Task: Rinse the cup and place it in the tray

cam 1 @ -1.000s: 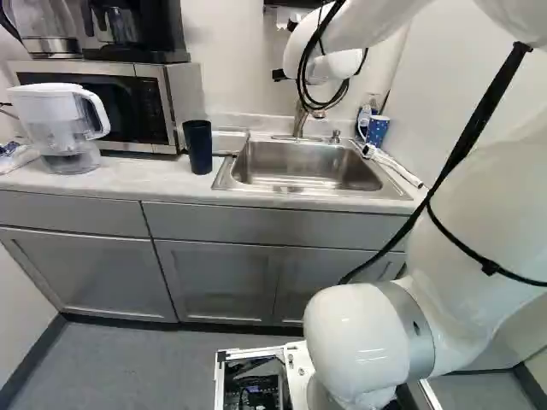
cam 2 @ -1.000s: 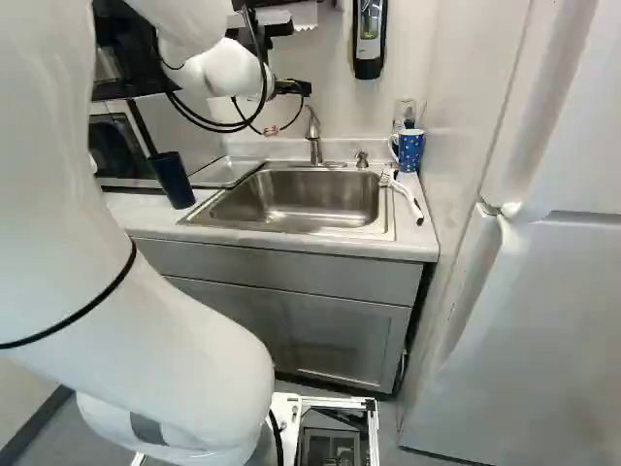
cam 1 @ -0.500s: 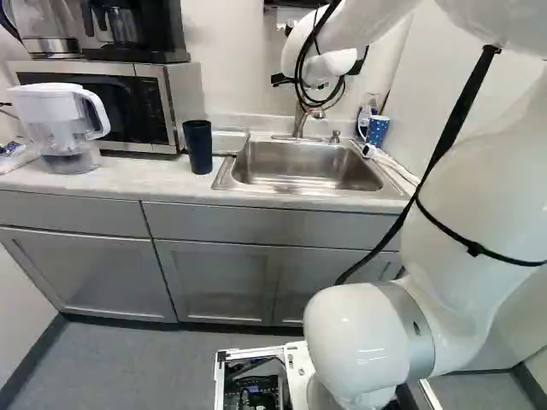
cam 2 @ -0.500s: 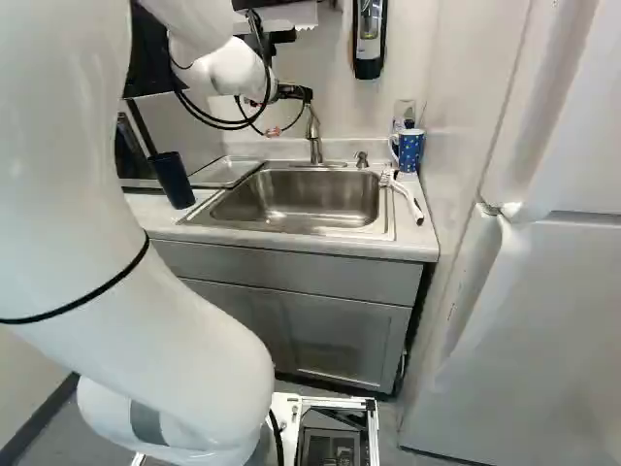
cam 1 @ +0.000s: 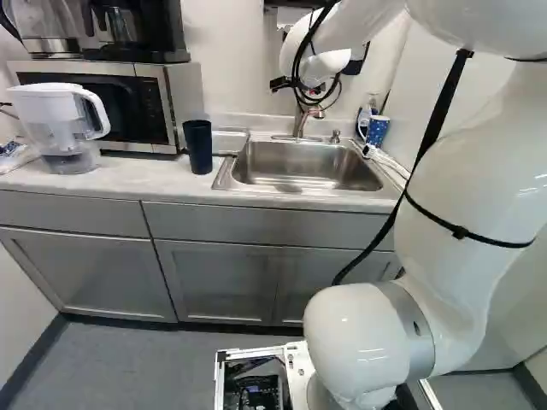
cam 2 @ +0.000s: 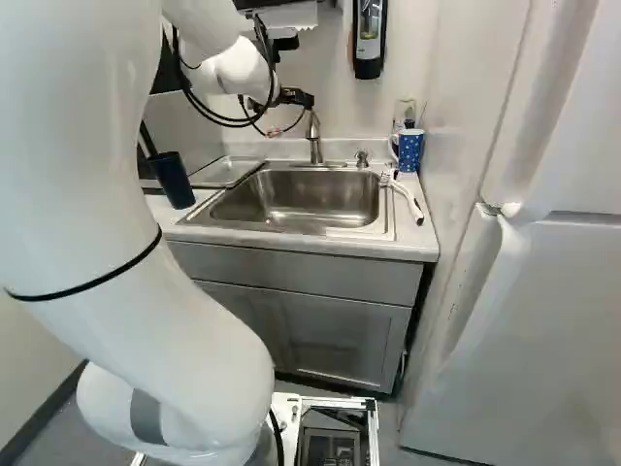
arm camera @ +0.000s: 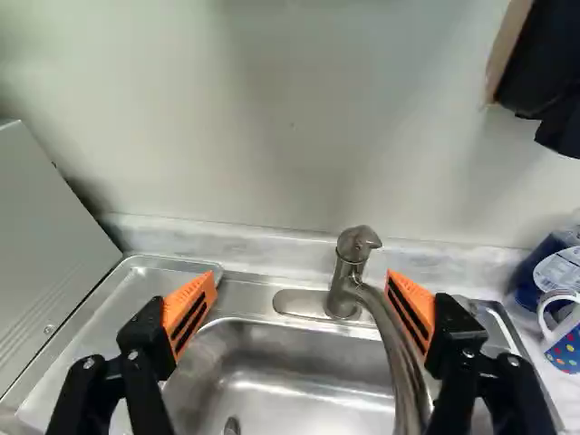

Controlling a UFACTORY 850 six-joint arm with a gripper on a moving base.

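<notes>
My gripper (cam 2: 295, 97) hangs over the back of the sink near the faucet in the right base view. From the wrist, the gripper (arm camera: 302, 290) stands open and empty, with the faucet (arm camera: 344, 299) ahead between its fingers; its spout runs close by one orange pad, contact unclear. A dark blue cup (cam 1: 198, 146) is upright on the counter left of the sink (cam 1: 308, 166). Beside that cup lies a flat metal tray (cam 2: 228, 172), also visible in the wrist view as a tray (arm camera: 109, 335). At the sink's other side stands a blue dotted mug (cam 2: 409, 150).
A microwave (cam 1: 167, 94) and a white water pitcher (cam 1: 64, 128) occupy the counter's left part. A white brush (cam 2: 406, 194) lies right of the sink. The soap dispenser (cam 2: 369, 39) hangs on the wall, with a refrigerator (cam 2: 543, 291) farther right.
The arm's large links have swung toward the middle of both base views, and the gripper has come slightly lower by the faucet. The base, cup and mug have stayed still.
</notes>
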